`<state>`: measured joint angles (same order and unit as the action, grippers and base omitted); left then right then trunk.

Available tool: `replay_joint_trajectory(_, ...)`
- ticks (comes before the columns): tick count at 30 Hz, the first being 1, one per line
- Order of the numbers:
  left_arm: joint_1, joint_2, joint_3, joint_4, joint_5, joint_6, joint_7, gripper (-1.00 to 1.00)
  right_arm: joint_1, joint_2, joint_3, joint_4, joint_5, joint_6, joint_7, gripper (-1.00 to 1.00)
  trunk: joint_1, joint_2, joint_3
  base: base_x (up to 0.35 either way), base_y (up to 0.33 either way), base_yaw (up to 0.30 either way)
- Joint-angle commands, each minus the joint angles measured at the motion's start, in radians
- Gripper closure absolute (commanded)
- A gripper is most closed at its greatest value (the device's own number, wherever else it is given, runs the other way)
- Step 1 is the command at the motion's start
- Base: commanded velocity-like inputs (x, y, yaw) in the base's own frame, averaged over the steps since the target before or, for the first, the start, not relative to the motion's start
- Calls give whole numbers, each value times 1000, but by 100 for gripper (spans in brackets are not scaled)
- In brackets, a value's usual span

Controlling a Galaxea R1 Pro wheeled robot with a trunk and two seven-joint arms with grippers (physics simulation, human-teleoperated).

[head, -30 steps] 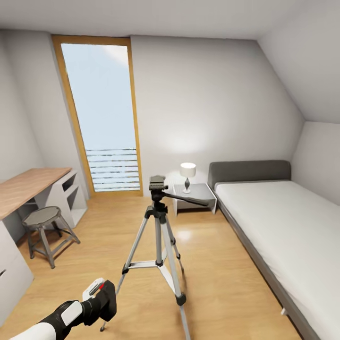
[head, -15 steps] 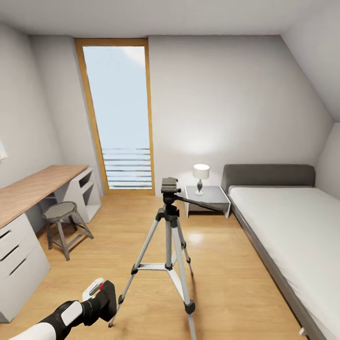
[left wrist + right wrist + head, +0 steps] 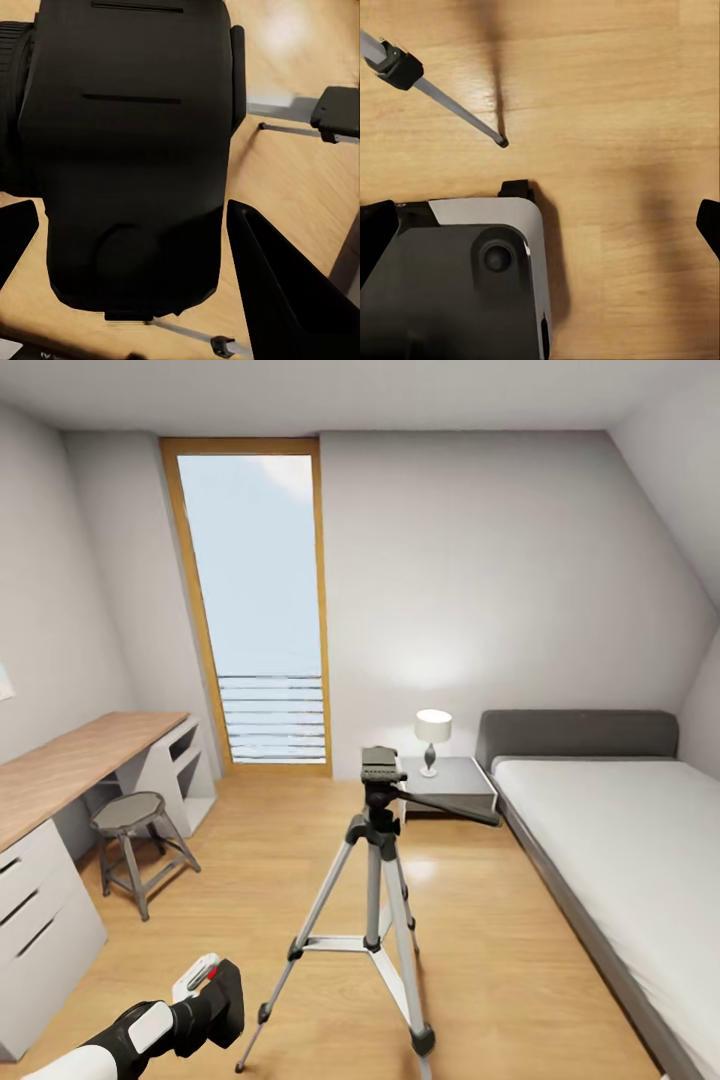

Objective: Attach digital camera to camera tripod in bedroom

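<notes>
Left gripper: low at the left of the head view, its dark fingers clamped on either side of the digital camera
Digital camera: held in the left gripper above the wood floor, red mark on the gripper showing in the head view
Camera tripod: standing upright on the floor mid-room, legs spread, black head bare, pan handle pointing toward the bed; apart from the camera
Right gripper: fingers spread wide over bare floor, holding nothing, above the robot's grey base
Room: desk and stool at left, nightstand with lit lamp beside the bed
</notes>
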<state>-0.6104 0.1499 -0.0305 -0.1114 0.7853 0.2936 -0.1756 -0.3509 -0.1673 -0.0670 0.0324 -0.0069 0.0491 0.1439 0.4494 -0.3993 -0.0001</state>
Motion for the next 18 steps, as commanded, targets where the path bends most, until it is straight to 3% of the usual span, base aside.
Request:
replay_joint_trajectory(1,0,0,-3,0,4,4,-2,100,-1,-1,-7,2,-1,2,3,-100,1,-1,0,89,73,0)
replay_joint_trajectory(18,0,0,-4,1,3,6,-1,100,-1,1,-7,1,-2,4,3,-100,1,-1,0,12,10,0)
